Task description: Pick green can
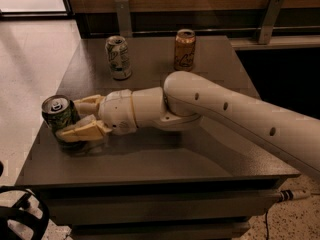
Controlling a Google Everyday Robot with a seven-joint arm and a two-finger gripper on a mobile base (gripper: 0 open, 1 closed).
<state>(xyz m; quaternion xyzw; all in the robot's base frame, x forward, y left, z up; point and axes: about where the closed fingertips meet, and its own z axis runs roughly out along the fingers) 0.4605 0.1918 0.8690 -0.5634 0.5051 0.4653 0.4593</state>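
Can, mottled dk-green, silver top, within spread end effector.

My one white arm reaches in from the right, low and nearly level, its rounded elbow mid-frame. The wrist points left. My gripper sits at far left, its two tan fingers spread apart.

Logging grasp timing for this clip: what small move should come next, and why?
Probably close the tool. Its open fingers straddle the upright green can near the table edge, one behind, one in front, so closing should secure it before lifting.
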